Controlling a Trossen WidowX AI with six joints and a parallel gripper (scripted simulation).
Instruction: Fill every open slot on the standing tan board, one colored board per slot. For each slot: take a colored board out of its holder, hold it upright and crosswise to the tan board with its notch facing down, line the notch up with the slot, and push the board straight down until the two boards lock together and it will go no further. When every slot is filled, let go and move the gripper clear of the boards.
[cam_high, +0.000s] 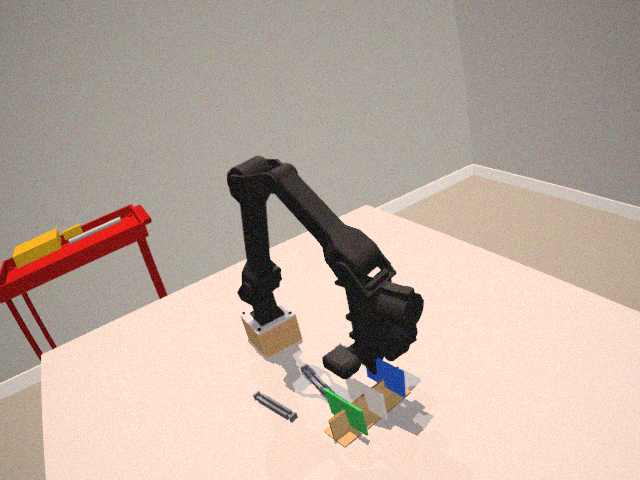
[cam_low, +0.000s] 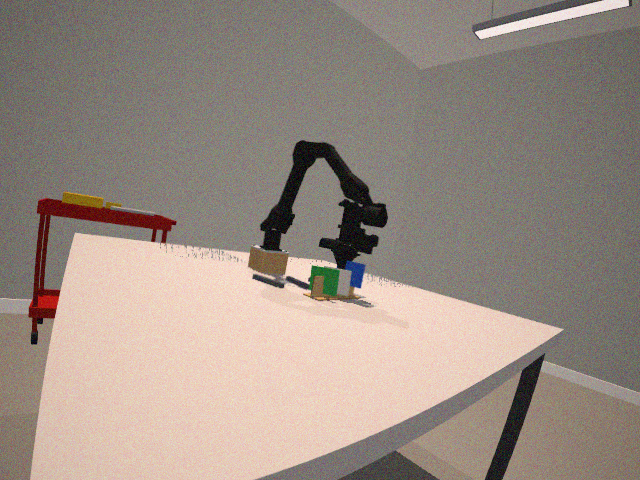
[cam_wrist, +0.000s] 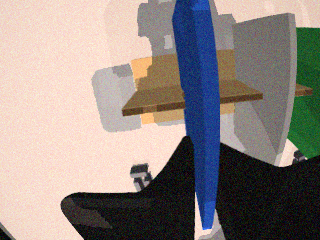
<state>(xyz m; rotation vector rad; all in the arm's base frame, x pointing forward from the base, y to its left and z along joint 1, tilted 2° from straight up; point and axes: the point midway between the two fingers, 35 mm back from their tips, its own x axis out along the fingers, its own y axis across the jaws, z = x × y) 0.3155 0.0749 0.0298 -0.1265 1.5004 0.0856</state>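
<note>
Parallel-jaw gripper (cam_high: 373, 369) (cam_low: 340, 265) (cam_wrist: 194, 142) clamped on the blue notched board (cam_high: 390, 377) (cam_low: 355, 274) (cam_wrist: 202, 95), held upright, crosswise over the standing tan board (cam_high: 338, 425) (cam_low: 317, 286) (cam_wrist: 145, 104), toward its end nearer the desk's right edge. We judge it partly lowered; whether it is seated we cannot tell. White board (cam_high: 370, 396) (cam_low: 344, 282) (cam_wrist: 262, 75) stands across the middle; green board (cam_high: 347, 411) (cam_low: 325, 280) (cam_wrist: 307, 120) stands across the end toward the desk's near edge. Both look placed. Left, by our reading: press blue home, release, withdraw. Two dark holders (cam_high: 275, 406) (cam_low: 268, 280) lie on the side toward the desk's left edge, neither bearing a board. Count: one gripper, three colored boards, one tan board, two holders visible; a third we cannot make out.
</note>
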